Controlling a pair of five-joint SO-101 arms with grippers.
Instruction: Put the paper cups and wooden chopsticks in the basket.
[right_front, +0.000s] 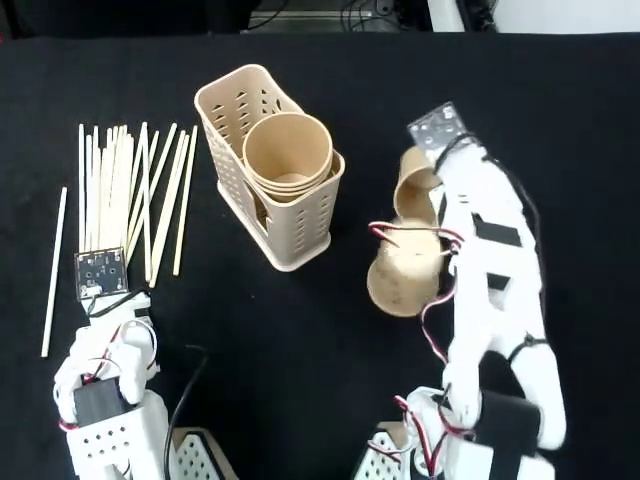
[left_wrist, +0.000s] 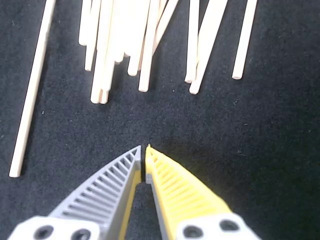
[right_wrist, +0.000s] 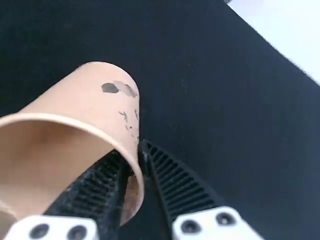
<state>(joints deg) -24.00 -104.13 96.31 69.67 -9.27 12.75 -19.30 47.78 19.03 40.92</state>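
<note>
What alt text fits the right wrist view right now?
The right gripper pinches the wall of a tan paper cup, one black finger inside the rim and the other outside. The cup is tilted, with its open mouth toward the camera, over the black table.

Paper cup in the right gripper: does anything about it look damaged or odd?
Yes. The paper cup, pinched at its rim by the right gripper with one finger inside and one outside, carries dark blotches on its outer wall, like stains or scuffs.
</note>
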